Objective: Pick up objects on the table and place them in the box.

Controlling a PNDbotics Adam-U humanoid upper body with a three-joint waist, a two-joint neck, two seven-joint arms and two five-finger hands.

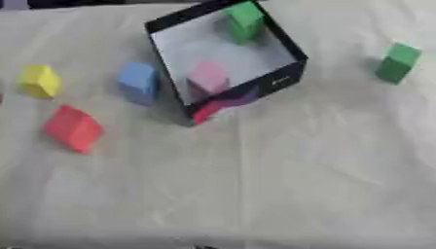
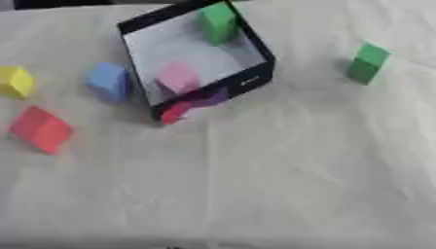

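A black-walled box (image 1: 289, 78) with a white floor stands askew at the top middle of the table. Inside it lie a pink block (image 1: 208, 75) near the front wall and a green block (image 1: 245, 20) at the far corner. On the cloth to the left of the box sit a blue block (image 1: 138, 81), a yellow block (image 1: 40, 81) and a red block (image 1: 74, 128). Another green block (image 1: 398, 62) stands apart at the right. A red and purple shape (image 1: 223, 103) shows at the box's front wall. Neither hand shows in either view.
A pale wrinkled cloth (image 1: 255, 185) covers the table and stretches wide below the box. The table's far edge runs along the top of the view behind the box.
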